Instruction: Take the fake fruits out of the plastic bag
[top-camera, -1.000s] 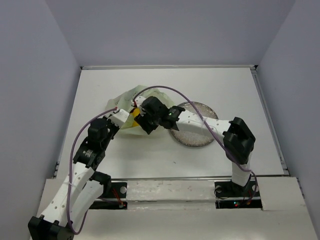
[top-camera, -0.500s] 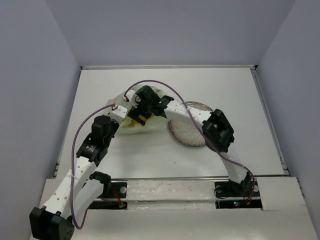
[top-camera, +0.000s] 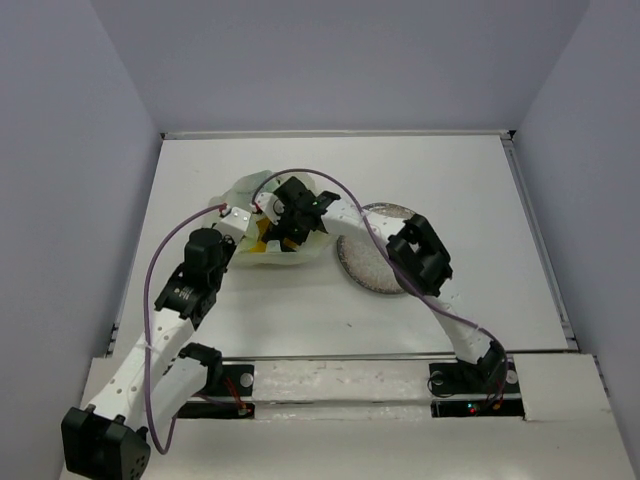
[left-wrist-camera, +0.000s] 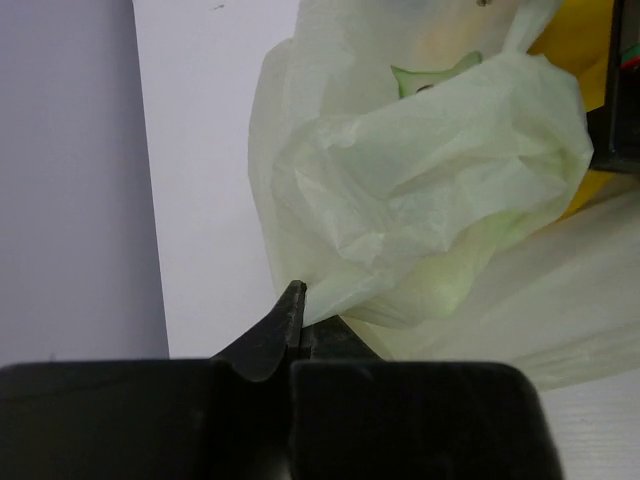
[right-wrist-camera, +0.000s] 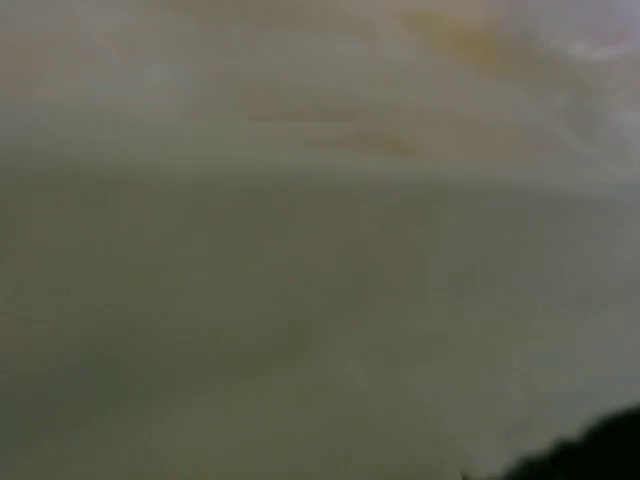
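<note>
The pale yellow-green plastic bag (top-camera: 262, 192) lies crumpled left of the table's middle. It fills the middle and right of the left wrist view (left-wrist-camera: 420, 180). My left gripper (left-wrist-camera: 298, 294) is shut on a fold at the bag's edge; from above it is at the bag's left side (top-camera: 248, 230). My right gripper (top-camera: 281, 231) reaches into the bag's mouth, its fingers hidden by film. A yellow fake fruit (top-camera: 261, 241) shows through the bag, and in the left wrist view (left-wrist-camera: 585, 40). The right wrist view shows only blurred bag film (right-wrist-camera: 300, 250). Other fruits are hidden.
The round grey speckled plate (top-camera: 368, 268) sits right of the bag, partly under my right forearm. The white table (top-camera: 450, 180) is walled by grey panels on three sides. A purple cable loops over both arms.
My right arm has swung left and pushed its gripper deeper into the bag. The bag has bunched up and shifted slightly left and back. My left gripper has kept its hold.
</note>
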